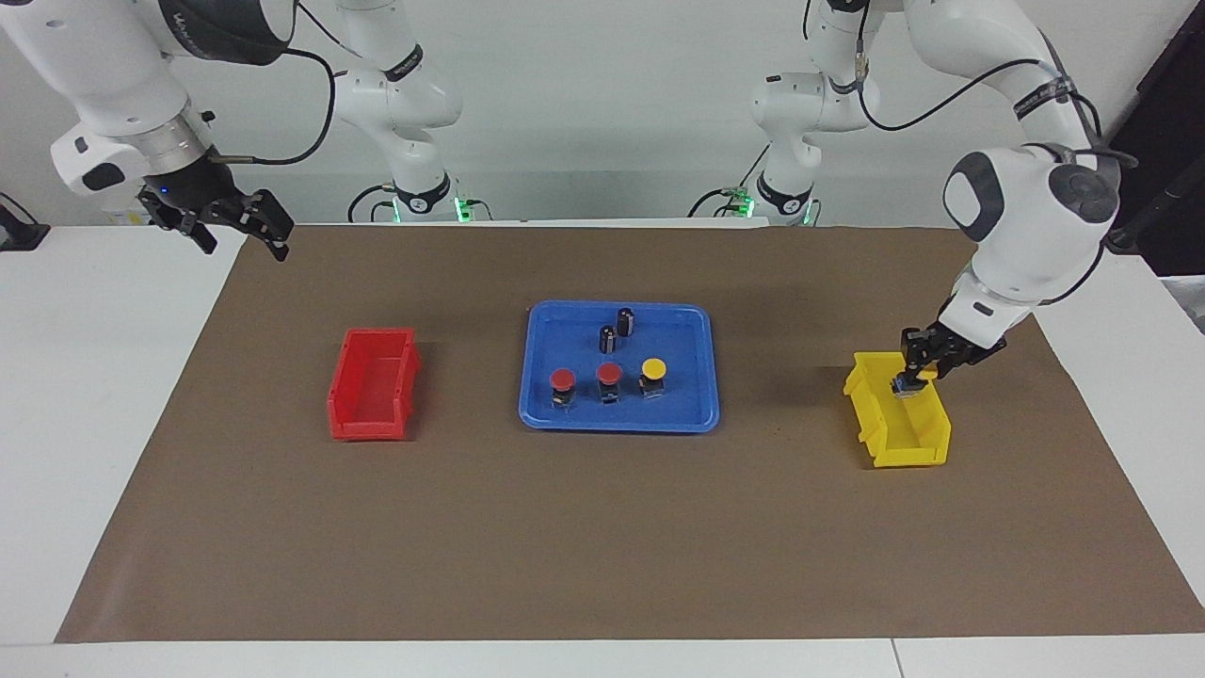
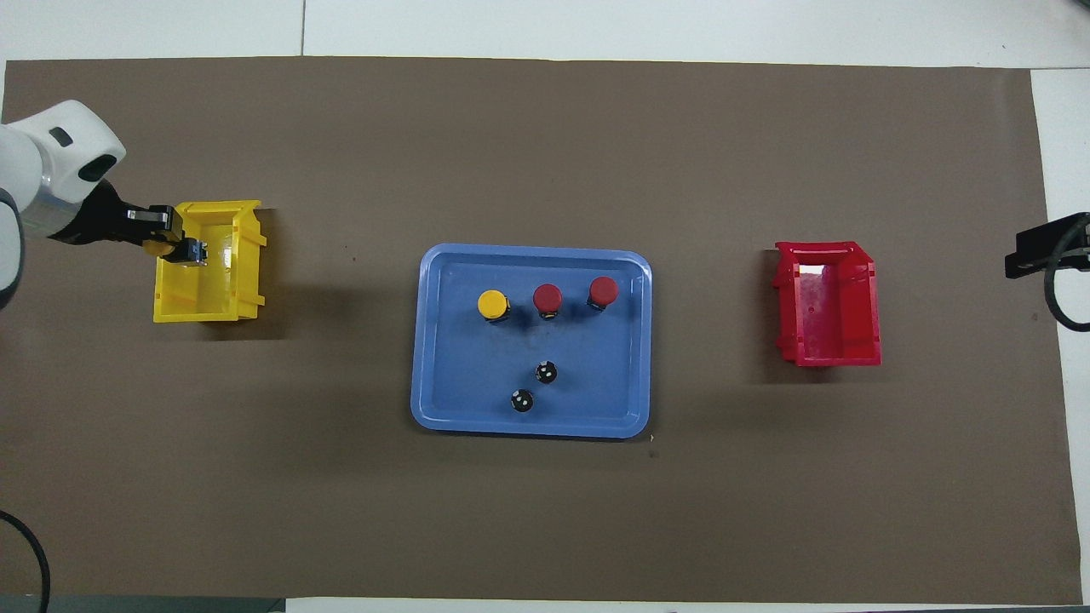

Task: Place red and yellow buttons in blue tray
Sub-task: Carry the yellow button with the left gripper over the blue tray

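Observation:
The blue tray (image 1: 680,331) (image 2: 460,375) lies mid-table. In it stand two red buttons (image 1: 562,379) (image 1: 609,374) (image 2: 603,291) (image 2: 547,298) and one yellow button (image 1: 653,367) (image 2: 493,303) in a row. My left gripper (image 1: 916,375) (image 2: 174,248) hangs just over the yellow bin (image 1: 906,431) (image 2: 209,289), shut on a second yellow button (image 1: 924,375) (image 2: 198,251), which is lifted clear of the bin's floor. My right gripper (image 1: 240,231) (image 2: 1043,243) waits open and empty, high over the mat's edge at the right arm's end.
Two dark capless cylinders (image 1: 625,321) (image 1: 607,338) (image 2: 546,372) (image 2: 522,400) stand in the tray, nearer to the robots than the buttons. An empty red bin (image 1: 372,381) (image 2: 826,306) sits toward the right arm's end. A brown mat covers the table.

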Robot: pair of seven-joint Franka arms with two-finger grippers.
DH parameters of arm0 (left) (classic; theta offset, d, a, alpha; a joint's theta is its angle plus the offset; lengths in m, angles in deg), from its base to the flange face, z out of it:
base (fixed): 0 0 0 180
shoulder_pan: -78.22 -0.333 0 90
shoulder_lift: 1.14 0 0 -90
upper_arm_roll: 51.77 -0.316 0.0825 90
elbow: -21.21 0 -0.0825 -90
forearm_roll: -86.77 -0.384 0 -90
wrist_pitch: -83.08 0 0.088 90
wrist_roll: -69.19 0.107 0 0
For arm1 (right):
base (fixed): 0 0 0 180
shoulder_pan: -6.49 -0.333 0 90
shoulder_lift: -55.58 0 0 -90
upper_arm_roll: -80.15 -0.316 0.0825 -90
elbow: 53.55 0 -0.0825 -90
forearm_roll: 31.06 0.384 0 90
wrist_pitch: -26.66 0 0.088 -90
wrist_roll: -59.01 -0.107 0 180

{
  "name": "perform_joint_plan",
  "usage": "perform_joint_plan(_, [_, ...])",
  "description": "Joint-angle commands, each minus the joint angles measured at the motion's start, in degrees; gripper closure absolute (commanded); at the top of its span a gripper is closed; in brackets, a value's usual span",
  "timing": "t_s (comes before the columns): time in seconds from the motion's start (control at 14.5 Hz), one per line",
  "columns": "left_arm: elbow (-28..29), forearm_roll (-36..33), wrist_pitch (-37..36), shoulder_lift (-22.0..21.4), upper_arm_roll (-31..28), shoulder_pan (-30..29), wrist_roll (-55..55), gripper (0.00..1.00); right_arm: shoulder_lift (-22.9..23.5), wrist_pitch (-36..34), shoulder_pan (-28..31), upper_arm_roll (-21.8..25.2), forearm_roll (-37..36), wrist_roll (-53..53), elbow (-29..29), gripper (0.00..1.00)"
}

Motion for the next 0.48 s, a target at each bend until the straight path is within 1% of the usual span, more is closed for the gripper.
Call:
perform_joint_plan(0.0, [-0.2,-0.2,1.5,2.8,-0.3,9.0,-12.9,0.98,-1.3,0.5,0.2,-0.3,-0.2,1.5,-1.4,0.0])
perform_joint_plan(0.14, [7.4,-0.2,7.8,0.1,-0.2,15.1,-18.3,0.98,-1.2,0.4,0.2,-0.5,-0.2,1.5,-1.4,0.0])
perform_joint_plan(0.21, [9.5,-0.2,9.4,-0.7,0.1,17.2,-20.6,0.98,-1.2,0.5,0.2,-0.4,-0.2,1.5,-1.4,0.0])
perform_joint_plan(0.28, [10.9,-0.2,10.0,-0.8,0.1,19.7,-22.1,0.98,-1.2,0.5,0.2,-0.4,-0.2,1.5,-1.4,0.0])
perform_joint_plan(0.41, [11.3,0.8,12.5,-0.4,0.3,22.4,-24.6,0.98,-1.3,0.3,0.3,-0.4,-0.2,1.5,-1.4,0.0])
